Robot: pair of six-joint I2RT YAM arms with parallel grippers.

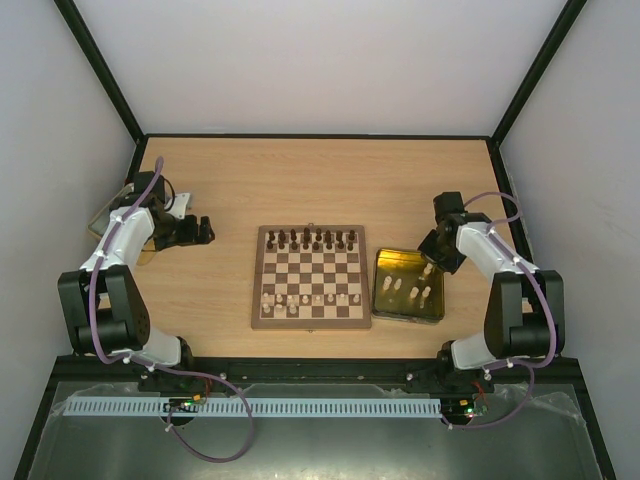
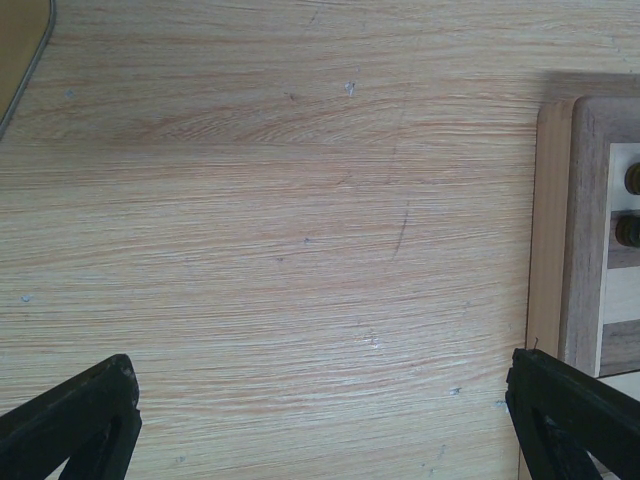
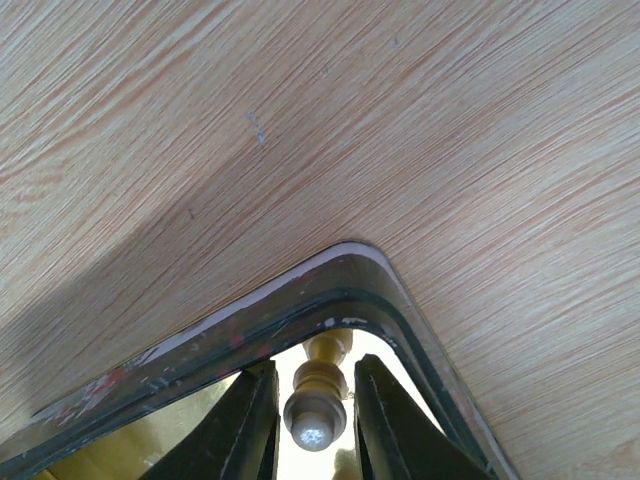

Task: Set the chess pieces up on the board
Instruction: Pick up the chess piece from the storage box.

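Left fingers (image 2: pixel 70 425) wide apart, right fingers (image 3: pixel 245 425) narrow

Wooden table (image 1: pixel 300 180), shallow yellow tray (image 1: pixel 392 262)

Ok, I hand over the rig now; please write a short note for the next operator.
Left gripper: jaws wide open, holding nothing, over bare table left of the board.
Right gripper: jaws either side of a cream piece in the tray corner; grip not sure.
Done: dark pieces stand on the far rows; some cream pieces on the near rows.
To do: the remaining pieces in the tray go onto the board.
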